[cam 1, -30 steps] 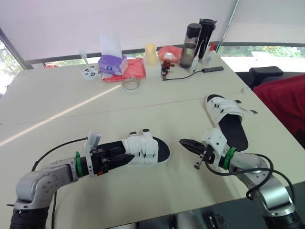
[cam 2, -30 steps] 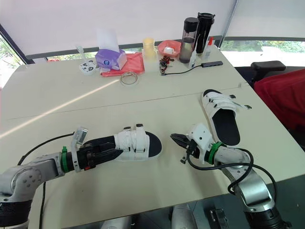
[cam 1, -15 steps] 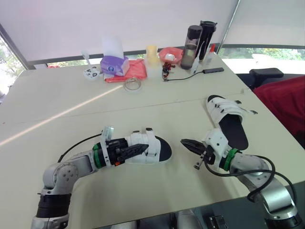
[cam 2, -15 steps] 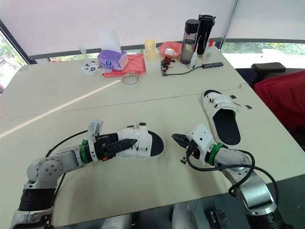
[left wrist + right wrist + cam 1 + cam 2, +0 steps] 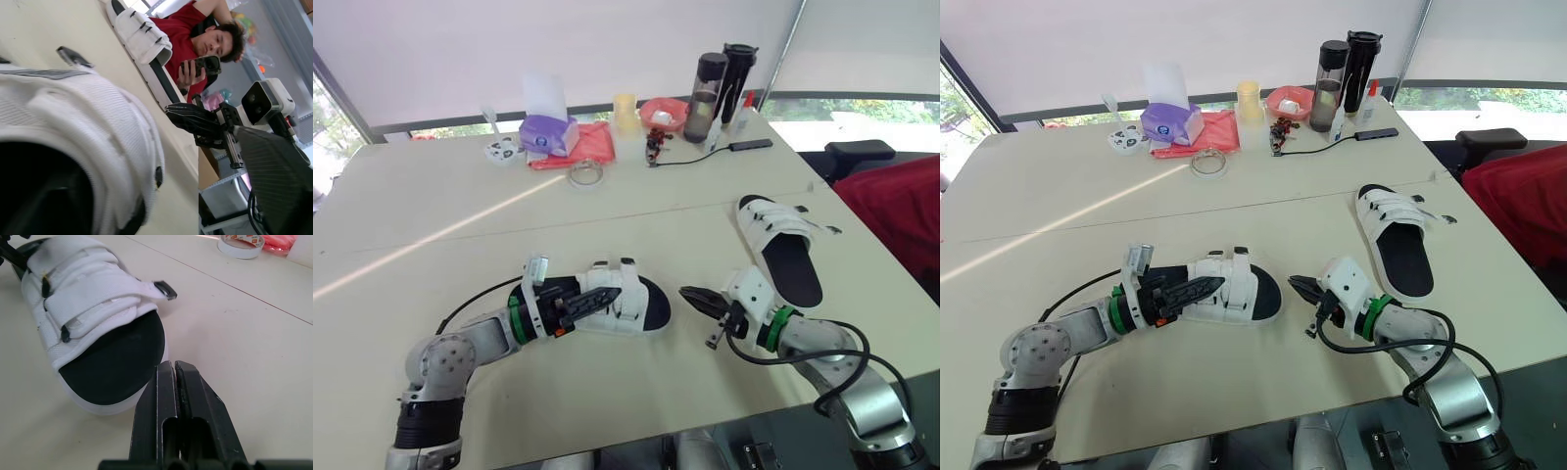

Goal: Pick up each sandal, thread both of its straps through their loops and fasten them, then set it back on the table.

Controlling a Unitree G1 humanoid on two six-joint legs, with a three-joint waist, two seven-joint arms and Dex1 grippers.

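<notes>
- Right gripper (image 5: 691, 294): its black ribbed fingers (image 5: 190, 391) are pressed flat together with no gap and hold nothing. The tips point left at the toe of the near sandal (image 5: 644, 305), just beside it but not touching.
- Left gripper (image 5: 607, 296): it lies along that sandal's footbed from the heel end, with its tip in at the straps (image 5: 93, 289). Its jaws are wide apart, but honestly can't tell if they're pinching anything, since the wrist view there is mostly white mesh and dark footbed.
- Near sandal: it sits mid-table on the near side, toe to the right. It has a smooth black footbed with a rounded toe, a white sole rim and two wide white woven-mesh straps with small black loops. Two strap ends with black tabs poke out on the far side.
- Other sandal (image 5: 790, 257): same build, over on the right of the cream table (image 5: 509, 215), heel toward the near edge. It's well apart from the left gripper, and a strap end sticks out to the right.
- Far side: a clear tape roll (image 5: 584, 173), a purple tissue box (image 5: 546, 132) on a red cloth, and two tall dark bottles (image 5: 707, 83).
- The left wrist view catches a person (image 5: 195, 44) in a red shirt holding a phone.
</notes>
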